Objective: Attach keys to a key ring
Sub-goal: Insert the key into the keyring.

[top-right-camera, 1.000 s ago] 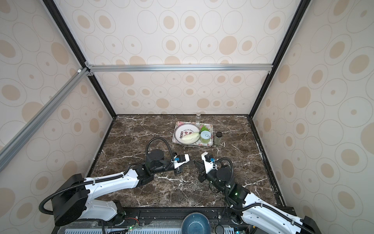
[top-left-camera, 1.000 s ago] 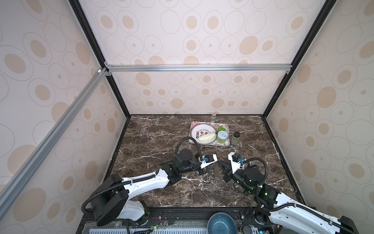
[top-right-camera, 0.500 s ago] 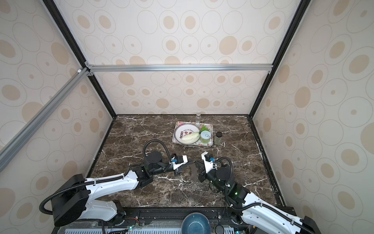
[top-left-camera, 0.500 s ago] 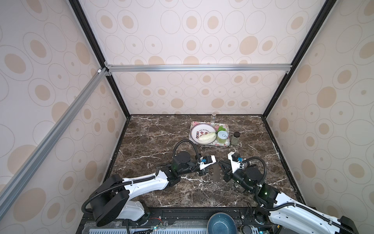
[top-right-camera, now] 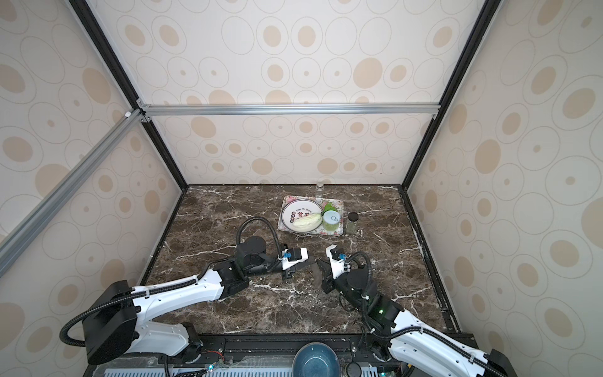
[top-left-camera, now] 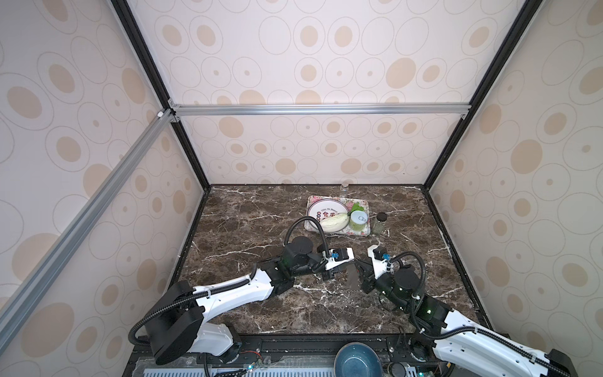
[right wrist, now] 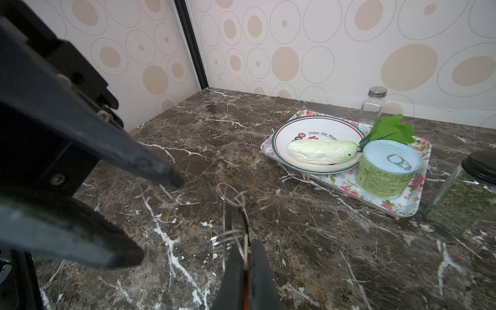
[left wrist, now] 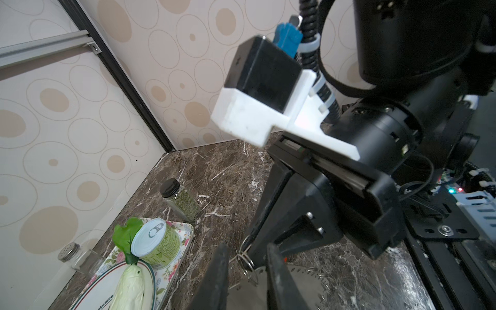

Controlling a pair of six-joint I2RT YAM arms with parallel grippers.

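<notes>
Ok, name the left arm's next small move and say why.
Probably move the left gripper forward, to close on the wire loop. Its fingers stand apart on either side of it, gripping nothing, while the right gripper is shut on the red tag.

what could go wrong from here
The right gripper, jaws shut, pinches thin wire loops at its tips; they could twist or slip free. The left gripper, jaws open, sits very close to those loops and the right gripper; closing or advancing might knock them loose or clash.
</notes>
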